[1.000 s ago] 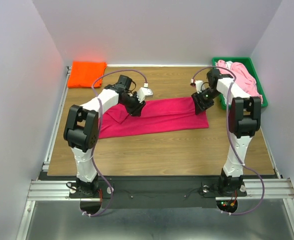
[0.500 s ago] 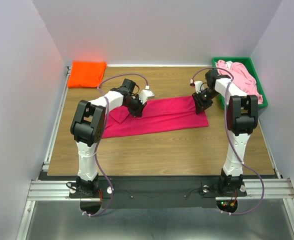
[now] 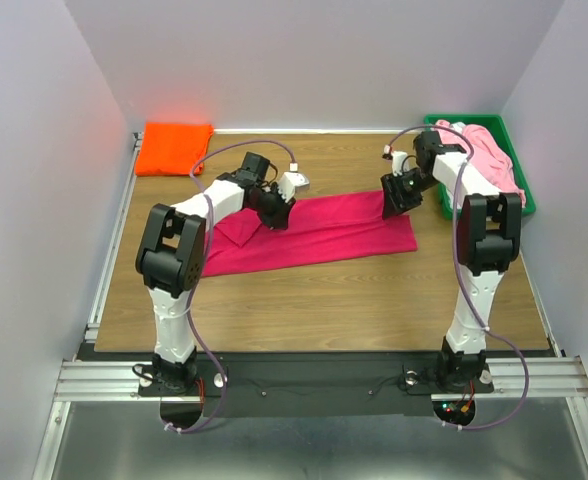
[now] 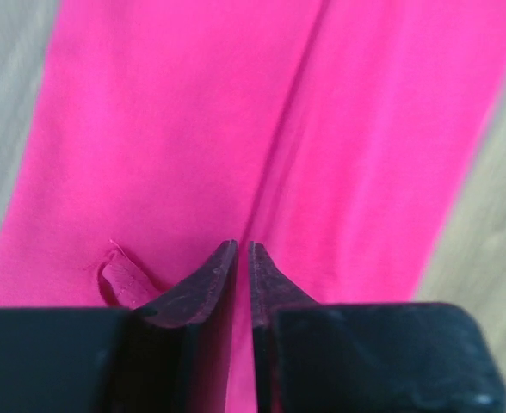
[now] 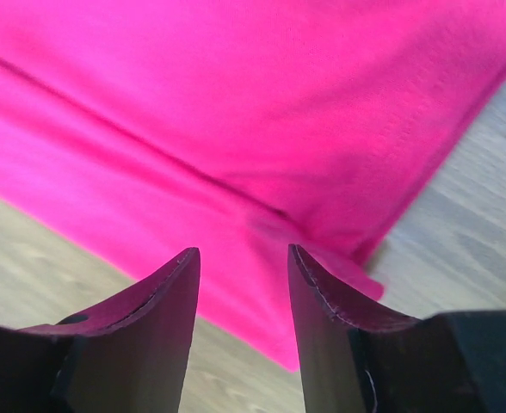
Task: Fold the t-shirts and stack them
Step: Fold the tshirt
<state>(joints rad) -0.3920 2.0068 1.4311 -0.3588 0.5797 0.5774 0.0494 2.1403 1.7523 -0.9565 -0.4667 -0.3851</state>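
The likeliest slip is an uneven pickup. If the left gripper (image 4: 243,251) catches only the top layer along the crease under it, the long fold in the crimson shirt (image 3: 309,232) could peel open. If the right gripper (image 5: 240,254) comes down a little off the hem corner, it may close on bare table (image 3: 304,300) and leave that end behind, so the strip twists when lifted. The bunched cloth at the shirt's left end could also drag along and spoil the shape. The shirt lies as a long strip across the middle of the table. The orange shirt (image 3: 173,146) sits folded in the far left corner, and the pink shirt (image 3: 489,155) is heaped in the green tray (image 3: 527,203) at far right. Both arms reach forward and bend inward, wrists tipped down over opposite ends of the strip. The left jaws are drawn almost together with a thin slit, and I cannot tell whether they pinch cloth. The right jaws stand apart with nothing between them, just above the corner.
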